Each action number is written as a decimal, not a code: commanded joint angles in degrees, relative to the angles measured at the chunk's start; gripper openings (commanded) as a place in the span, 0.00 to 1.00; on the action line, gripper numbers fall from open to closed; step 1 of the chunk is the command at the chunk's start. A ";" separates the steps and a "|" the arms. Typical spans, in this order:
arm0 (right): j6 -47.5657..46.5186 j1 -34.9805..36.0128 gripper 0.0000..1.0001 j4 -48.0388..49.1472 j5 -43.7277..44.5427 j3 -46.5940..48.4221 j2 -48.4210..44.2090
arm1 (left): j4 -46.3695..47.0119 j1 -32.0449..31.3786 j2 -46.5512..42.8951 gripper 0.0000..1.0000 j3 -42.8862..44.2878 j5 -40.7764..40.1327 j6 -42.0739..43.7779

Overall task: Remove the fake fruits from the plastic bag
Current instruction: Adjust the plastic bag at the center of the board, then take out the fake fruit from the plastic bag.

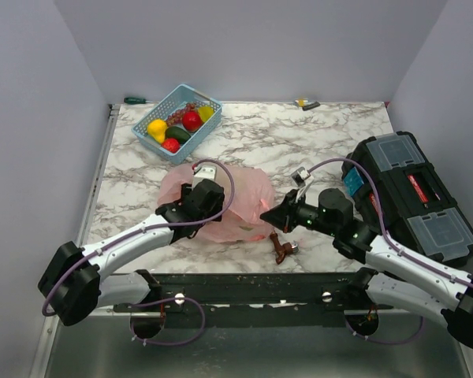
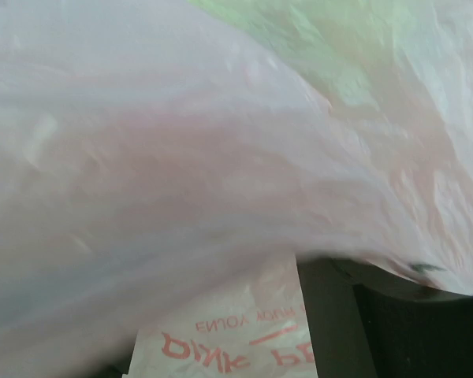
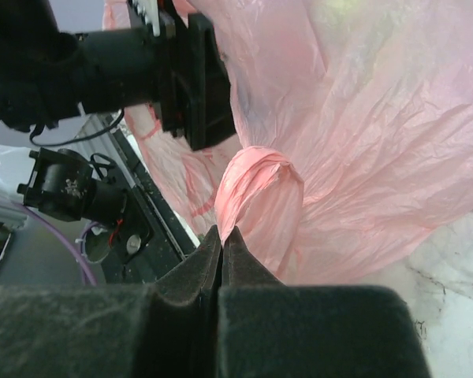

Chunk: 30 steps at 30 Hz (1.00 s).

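The pink plastic bag (image 1: 236, 197) lies crumpled at the table's near middle. My left gripper (image 1: 199, 197) is pressed into its left side. In the left wrist view the bag's film (image 2: 181, 157) covers almost everything, with a faint green tint (image 2: 331, 71) showing through; one black jaw shows partly at the lower right. My right gripper (image 1: 268, 216) is shut on a twisted fold of the bag (image 3: 256, 185) at its right edge, with its tips (image 3: 222, 233) together. No fake fruit shows clearly inside the bag. Several fake fruits (image 1: 191, 120) lie in the blue basket.
The light blue basket (image 1: 159, 110) stands at the back left. A small brown tap-like piece (image 1: 282, 249) lies near the front edge. A black toolbox (image 1: 410, 197) fills the right side. A green-handled screwdriver (image 1: 134, 100) and a small yellow item (image 1: 303, 102) lie at the back.
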 commanded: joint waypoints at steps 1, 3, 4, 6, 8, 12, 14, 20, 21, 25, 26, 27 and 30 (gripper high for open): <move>-0.43 -0.05 0.01 2.37 -3.28 -0.86 -0.20 | 6.28 4.96 1.28 0.70 -0.07 -2.81 0.08; -0.72 -0.04 0.01 1.50 -3.08 0.00 -0.08 | 7.10 6.89 3.90 0.71 1.46 -2.28 0.43; -0.73 -0.03 0.01 1.32 -3.33 0.27 0.02 | 7.10 7.38 5.28 0.72 2.45 -2.72 0.68; -0.45 -0.08 0.01 1.56 -3.35 0.02 -0.26 | 8.06 7.75 7.32 0.77 3.55 -4.10 1.43; -0.10 -0.03 0.01 1.52 -3.26 -0.44 -0.70 | 8.39 8.42 9.51 0.83 4.64 -4.73 1.50; -0.32 -0.06 0.01 -0.67 -3.04 -0.52 -1.77 | 8.51 9.84 14.06 0.86 6.72 -4.74 2.09; -1.16 -0.05 0.01 -0.58 -2.02 -1.50 -2.60 | 10.08 10.24 15.93 0.88 6.70 -5.86 2.64; -0.89 -0.05 0.01 -0.07 -1.35 -2.81 -1.65 | 11.01 10.99 20.50 0.85 8.70 -4.06 4.30; -0.46 0.01 0.01 0.64 -1.37 -3.43 -1.59 | 10.95 11.00 20.88 0.83 8.93 -3.92 4.44; 0.45 -0.03 0.01 1.79 -2.18 -3.74 -0.18 | 9.35 10.92 19.68 0.64 8.93 -2.54 3.74; 0.30 -0.05 0.01 1.34 -2.41 -3.44 0.08 | 9.55 10.99 18.69 0.59 8.31 -1.82 3.82; -0.13 -0.05 0.01 1.53 -2.44 -3.62 0.23 | 9.91 10.94 17.64 0.54 7.72 -1.20 4.07; -1.20 -0.05 0.01 1.92 -0.12 -4.31 0.64 | 9.03 10.91 14.65 0.45 6.34 2.42 4.75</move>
